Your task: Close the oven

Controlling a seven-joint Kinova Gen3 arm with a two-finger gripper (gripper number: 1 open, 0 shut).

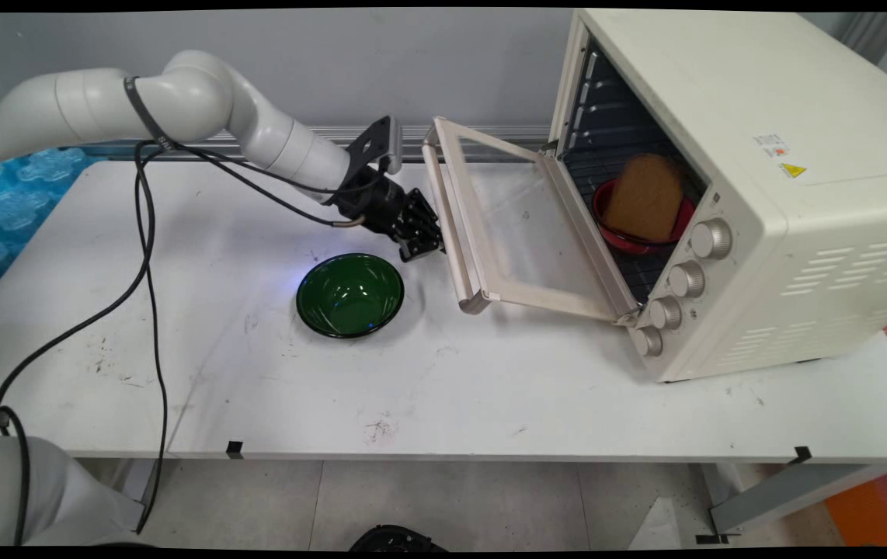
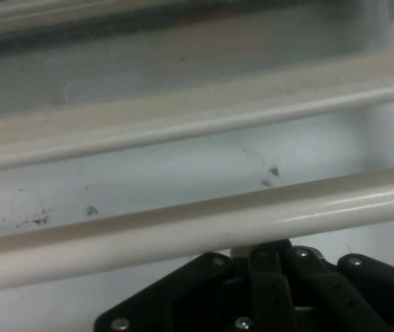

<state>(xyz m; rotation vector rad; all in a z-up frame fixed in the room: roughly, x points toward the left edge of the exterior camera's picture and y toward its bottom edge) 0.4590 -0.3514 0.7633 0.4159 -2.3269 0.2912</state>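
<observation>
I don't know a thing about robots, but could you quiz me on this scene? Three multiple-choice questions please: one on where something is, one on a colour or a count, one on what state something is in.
1. Where is the slice of bread?
A. in the green bowl
B. in the red bowl inside the oven
C. on top of the oven

2. How many knobs does the oven have on its front?
A. two
B. four
C. six

3. How is the oven door?
A. open
B. shut
C. taken off, lying flat on the table

Answers:
1 B: the bread leans in the red bowl on the oven rack.
2 B: four knobs run down the front panel.
3 A: the door hangs open, with the gripper at its handle; the green bowl sits empty nearby.
</observation>
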